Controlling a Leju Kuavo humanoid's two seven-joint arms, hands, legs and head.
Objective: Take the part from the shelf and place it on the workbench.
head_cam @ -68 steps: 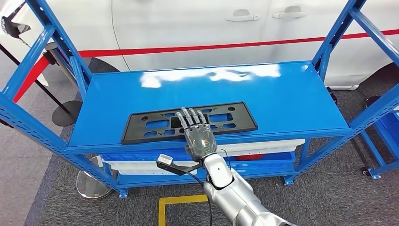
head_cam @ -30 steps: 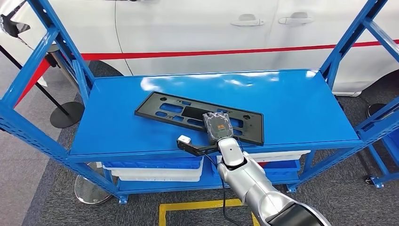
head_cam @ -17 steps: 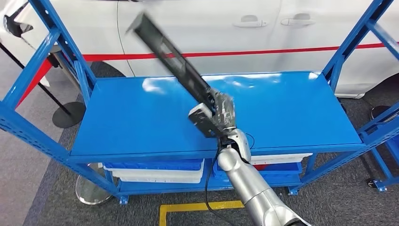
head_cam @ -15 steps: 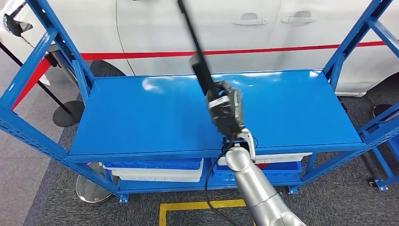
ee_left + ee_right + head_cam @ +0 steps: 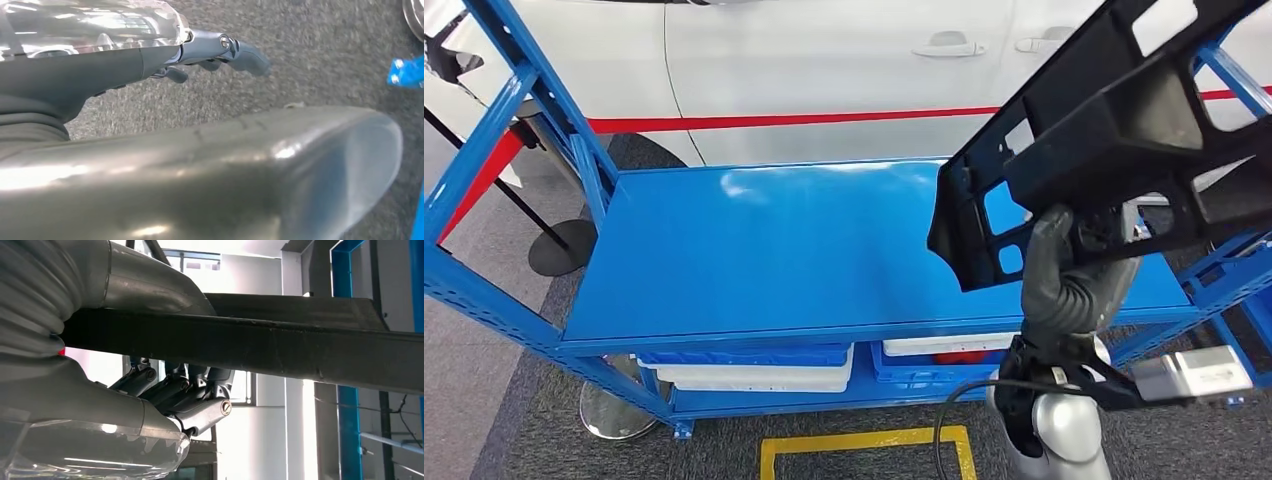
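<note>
The right hand (image 5: 1074, 275) grips the part (image 5: 1114, 130) by its lower edge, thumb on one side and fingers (image 5: 175, 390) on the other, holding it high and close to the head camera, clear of the shelf (image 5: 754, 250). It is a long, black, stiff plastic frame with cut-outs, probably light; gripped off-centre, it may swing. The left hand (image 5: 210, 50) hangs with fingers open, apparently holding nothing.

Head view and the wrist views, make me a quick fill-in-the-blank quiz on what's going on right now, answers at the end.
1. The black part is held by the robot's ____ hand.
2. The top of the shelf is painted ____.
3. The left hand hangs over grey ____.
4. Behind the shelf stands a white ____ with a red barrier belt in front of it.

Answers: right; blue; carpet; car
</note>
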